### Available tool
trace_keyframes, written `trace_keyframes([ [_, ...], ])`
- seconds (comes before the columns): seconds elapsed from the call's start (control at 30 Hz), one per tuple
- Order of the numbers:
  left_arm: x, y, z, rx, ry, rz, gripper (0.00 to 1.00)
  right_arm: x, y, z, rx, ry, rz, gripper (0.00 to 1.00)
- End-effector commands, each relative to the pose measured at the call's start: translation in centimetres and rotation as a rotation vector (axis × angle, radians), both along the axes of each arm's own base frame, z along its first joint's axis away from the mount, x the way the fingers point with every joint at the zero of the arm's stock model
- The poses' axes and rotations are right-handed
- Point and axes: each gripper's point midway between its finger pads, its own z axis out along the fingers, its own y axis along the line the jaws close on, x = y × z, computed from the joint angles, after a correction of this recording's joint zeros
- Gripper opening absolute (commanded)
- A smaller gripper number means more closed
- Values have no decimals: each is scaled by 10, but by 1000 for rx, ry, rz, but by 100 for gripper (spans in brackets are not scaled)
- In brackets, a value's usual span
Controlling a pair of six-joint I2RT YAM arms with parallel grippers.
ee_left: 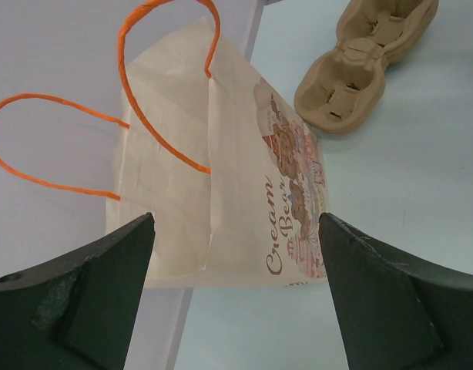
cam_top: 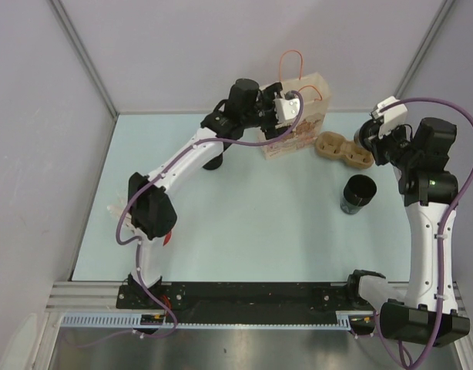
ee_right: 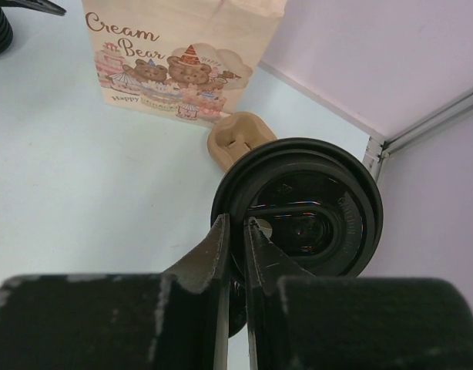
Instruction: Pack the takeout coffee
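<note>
A black lidded coffee cup (ee_right: 317, 204) hangs over the right end of the brown pulp cup carrier (cam_top: 343, 149). My right gripper (ee_right: 236, 227) is shut on the cup's lid rim, one finger inside the rim and one outside. In the top view this cup (cam_top: 367, 136) is a dark shape at the gripper. A second black cup (cam_top: 357, 194) stands on the table nearer the arms. The cream paper bag (cam_top: 296, 117) with orange handles stands at the back. My left gripper (ee_left: 236, 222) is open at the bag's (ee_left: 221, 177) top edge, with the bag's wall between its fingers.
The carrier (ee_left: 367, 58) lies on the pale table (cam_top: 244, 216) right of the bag, with its pockets facing up. Grey walls close in the back and both sides. The bag (ee_right: 175, 54) and the carrier (ee_right: 238, 139) sit close to the back wall.
</note>
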Motion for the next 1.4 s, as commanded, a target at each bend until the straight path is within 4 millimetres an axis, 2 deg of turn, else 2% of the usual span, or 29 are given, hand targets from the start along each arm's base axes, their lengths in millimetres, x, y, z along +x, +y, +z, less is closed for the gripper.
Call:
trace_keyframes([
  [0.0, 9, -10, 27, -64, -65, -30, 92, 2, 0, 14, 6, -57, 0, 0],
  [0.13, 26, -11, 23, -71, -86, 7, 92, 2, 1, 12, 8, -51, 5, 0],
  [0.17, 32, -12, 14, -63, -79, 18, 92, 2, 1, 12, 6, -49, 7, 0],
  [0.2, 37, -10, 18, -64, -84, 36, 92, 3, 1, 10, 7, -43, 7, 0],
  [0.27, 45, -12, 5, -48, -69, 51, 90, 4, 2, 8, 3, -38, 8, 0],
  [0.3, 50, -9, 9, -50, -77, 64, 89, 4, 2, 7, -1, -36, 11, 0],
  [0.5, 55, -8, -7, -21, -61, 78, 82, 10, 9, -2, -17, -18, 25, 0],
  [0.67, 52, -6, -16, 3, -31, 76, 76, 13, 14, -6, -29, -15, 31, 0],
  [0.8, 50, -5, -16, 8, -24, 71, 66, 14, 15, -7, -35, -15, 29, 0],
  [0.87, 47, -6, -16, 10, -16, 63, 57, 14, 15, -7, -33, -16, 30, 0],
  [1.2, 40, -4, -14, 13, 6, 55, 34, 15, 16, -8, -28, -18, 31, 0],
  [1.37, 38, -1, -13, 21, 17, 68, 20, 16, 15, -6, -22, -25, 21, 0],
])
